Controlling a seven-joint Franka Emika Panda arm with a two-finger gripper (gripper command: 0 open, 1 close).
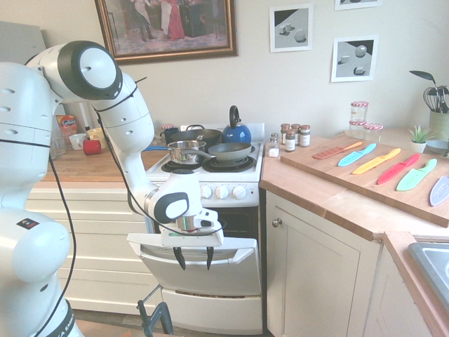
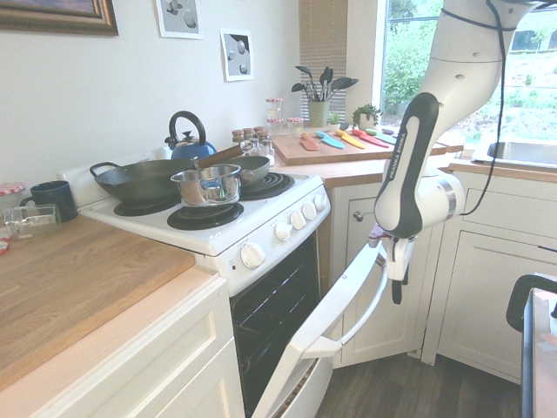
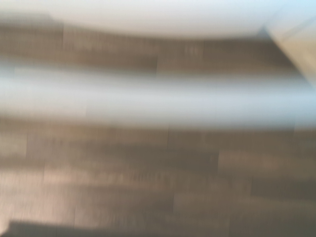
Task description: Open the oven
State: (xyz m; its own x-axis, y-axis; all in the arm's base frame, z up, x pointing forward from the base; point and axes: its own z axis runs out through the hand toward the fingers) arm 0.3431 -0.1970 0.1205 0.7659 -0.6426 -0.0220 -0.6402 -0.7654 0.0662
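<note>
White oven door (image 1: 203, 273) tilted partway down, jaws (image 1: 193, 258) apart, apparently at its top edge.

Kitchen with pans (image 2: 144, 181) on cooker (image 2: 261, 231)

Wrist view blurred, exterior views bright

Colours noted. Oven (image 2: 275, 320): white enamel body, near-black cavity, black hob coils. Claw (image 1: 193, 258): black fingers under a white housing. Kettle (image 1: 237, 135): blue, black handle. Pot (image 2: 207, 185): silver. Mug (image 2: 54, 201): dark blue. Knives (image 1: 377, 161): turquoise, yellow, red, mint and lavender seen. Jar lids (image 1: 359, 104): red-and-white pattern recorded. Surface (image 2: 96, 283): warm brown, wood-grained. Cabinet door (image 1: 313, 270): cream. Floor (image 3: 123, 163): brown, plank-patterned, with paler and darker boards. Picture frame (image 1: 236, 28): brown with gold edging.
</note>
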